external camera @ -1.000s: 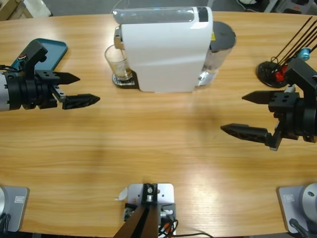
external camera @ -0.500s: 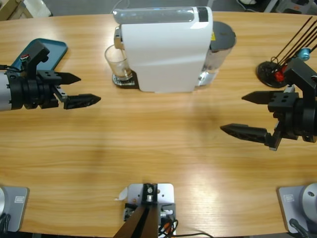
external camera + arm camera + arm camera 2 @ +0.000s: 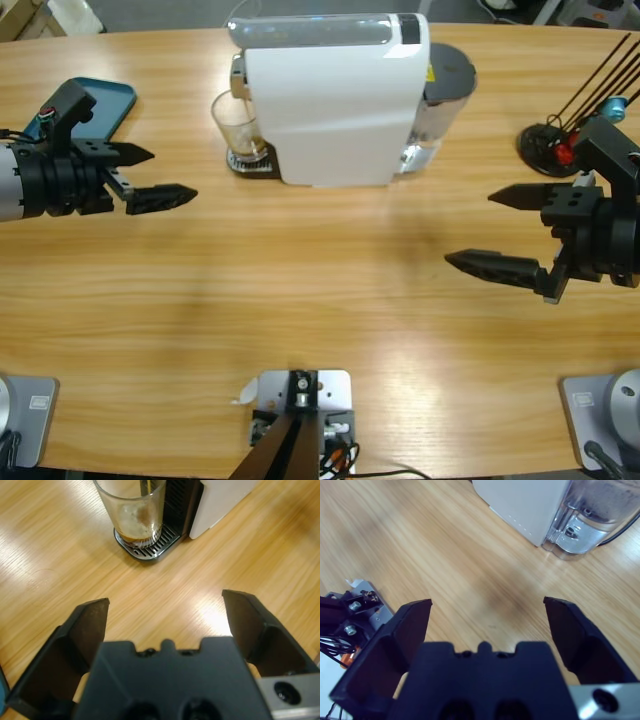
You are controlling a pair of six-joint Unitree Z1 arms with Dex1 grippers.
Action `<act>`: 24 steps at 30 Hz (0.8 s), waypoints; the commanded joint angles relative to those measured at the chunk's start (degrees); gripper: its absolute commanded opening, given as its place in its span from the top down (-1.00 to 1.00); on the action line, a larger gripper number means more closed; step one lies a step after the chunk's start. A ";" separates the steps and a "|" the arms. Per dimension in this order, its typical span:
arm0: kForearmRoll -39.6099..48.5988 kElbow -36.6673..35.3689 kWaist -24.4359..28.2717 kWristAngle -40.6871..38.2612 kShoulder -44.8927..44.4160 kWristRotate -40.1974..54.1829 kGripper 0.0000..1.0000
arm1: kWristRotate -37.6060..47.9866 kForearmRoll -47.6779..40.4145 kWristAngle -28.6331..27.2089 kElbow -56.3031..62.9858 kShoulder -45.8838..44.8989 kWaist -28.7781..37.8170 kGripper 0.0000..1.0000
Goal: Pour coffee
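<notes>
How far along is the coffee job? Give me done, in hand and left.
Done: the glass stands on the drip tray under the white coffee machine, with a shallow layer of coffee in it.
In hand: a thin stream runs into the glass.
Left: both the left gripper and right gripper are open, empty and clear of the glass.

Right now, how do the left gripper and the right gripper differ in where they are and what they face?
The left gripper sits near the glass on the coffee machine's drip tray, which its wrist view shows ahead; the right gripper sits farther off, facing the machine's clear water tank. The left gripper's jaws look as widely spread as the right gripper's. Both are open, empty and above the table.
</notes>
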 commanded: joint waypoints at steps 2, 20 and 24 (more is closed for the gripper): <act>-0.60 2.16 -0.54 1.80 -0.96 0.19 -0.98 | -0.83 -0.59 0.67 1.25 1.16 0.52 -1.00; -3.06 2.43 0.68 4.17 -2.36 0.28 -0.97 | -0.83 -0.59 0.65 1.25 1.38 0.50 -1.00; -6.19 2.43 1.50 5.99 0.91 0.30 -0.96 | -0.81 -0.59 0.74 1.18 1.52 0.52 -1.00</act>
